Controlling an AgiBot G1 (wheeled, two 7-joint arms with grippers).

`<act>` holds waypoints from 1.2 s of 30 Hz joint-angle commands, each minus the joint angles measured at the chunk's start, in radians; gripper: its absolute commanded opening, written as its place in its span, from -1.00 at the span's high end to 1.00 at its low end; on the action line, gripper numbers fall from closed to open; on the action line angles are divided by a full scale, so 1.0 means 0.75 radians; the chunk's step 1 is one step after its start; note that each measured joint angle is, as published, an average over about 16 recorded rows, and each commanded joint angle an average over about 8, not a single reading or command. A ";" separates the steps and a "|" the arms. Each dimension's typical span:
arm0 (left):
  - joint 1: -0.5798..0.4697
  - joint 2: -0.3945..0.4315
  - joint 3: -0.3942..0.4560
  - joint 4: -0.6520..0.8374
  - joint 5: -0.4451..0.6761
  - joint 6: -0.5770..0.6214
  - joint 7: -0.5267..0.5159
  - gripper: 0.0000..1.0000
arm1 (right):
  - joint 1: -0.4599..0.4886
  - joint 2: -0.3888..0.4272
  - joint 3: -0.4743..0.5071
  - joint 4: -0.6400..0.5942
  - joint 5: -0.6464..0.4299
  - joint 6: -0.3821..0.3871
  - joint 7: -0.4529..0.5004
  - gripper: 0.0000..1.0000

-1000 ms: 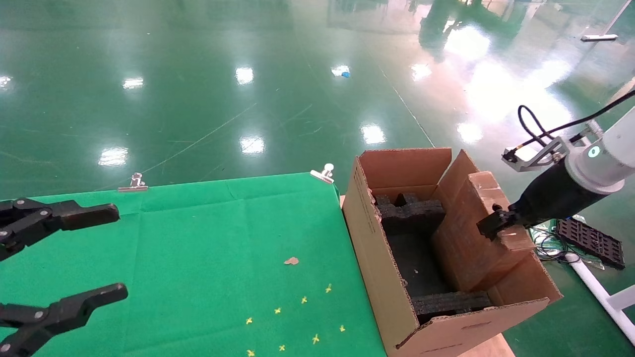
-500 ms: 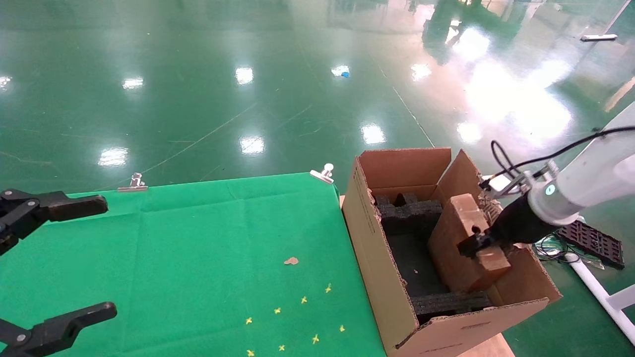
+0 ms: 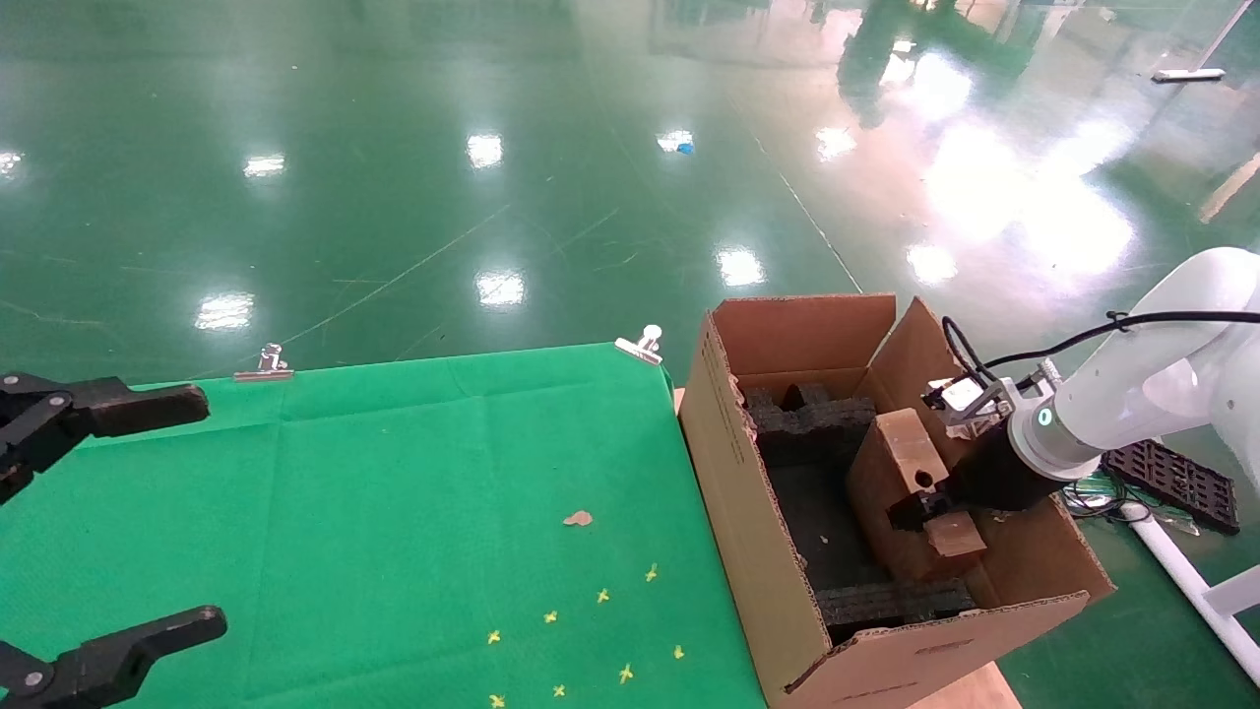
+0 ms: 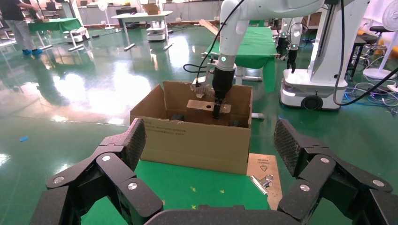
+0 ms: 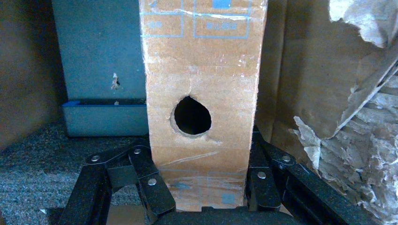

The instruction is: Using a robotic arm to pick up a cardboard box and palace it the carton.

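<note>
The small brown cardboard box with a round hole stands tilted inside the large open carton, above black foam padding. My right gripper, on the white robotic arm, is shut on the box's narrow end. In the right wrist view the fingers press both sides of the box below the hole. My left gripper is open and empty over the green table at the far left. The left wrist view shows the carton and the box between its open jaws.
The green cloth table carries a cardboard scrap and several yellow marks. Metal clips hold its far edge. A black tray and cables lie on the floor right of the carton. The carton's torn flap is beside the box.
My right arm has lowered the cardboard box deeper into the carton. My left gripper has stayed in place and its jaws stand wider apart.
</note>
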 commanded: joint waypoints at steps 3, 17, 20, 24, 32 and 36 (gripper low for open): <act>0.000 0.000 0.000 0.000 0.000 0.000 0.000 -1.00 | -0.005 -0.016 -0.004 -0.025 -0.006 0.007 -0.010 -1.00; 0.000 -0.001 0.001 0.000 -0.001 -0.001 0.001 -1.00 | 0.031 -0.039 -0.020 -0.065 -0.030 -0.006 -0.020 -1.00; 0.000 -0.001 0.002 0.000 -0.001 -0.001 0.001 -1.00 | 0.036 -0.040 -0.020 -0.068 -0.030 -0.010 -0.022 -1.00; 0.000 -0.001 0.002 0.000 -0.001 -0.001 0.001 -1.00 | 0.044 -0.044 -0.020 -0.070 -0.031 -0.016 -0.026 -1.00; -0.001 -0.001 0.002 0.000 -0.002 -0.001 0.001 -1.00 | 0.129 -0.043 -0.017 -0.063 -0.027 -0.047 -0.061 -1.00; -0.001 -0.001 0.003 0.000 -0.002 -0.001 0.001 -1.00 | 0.256 -0.033 -0.012 -0.049 -0.022 -0.081 -0.112 -1.00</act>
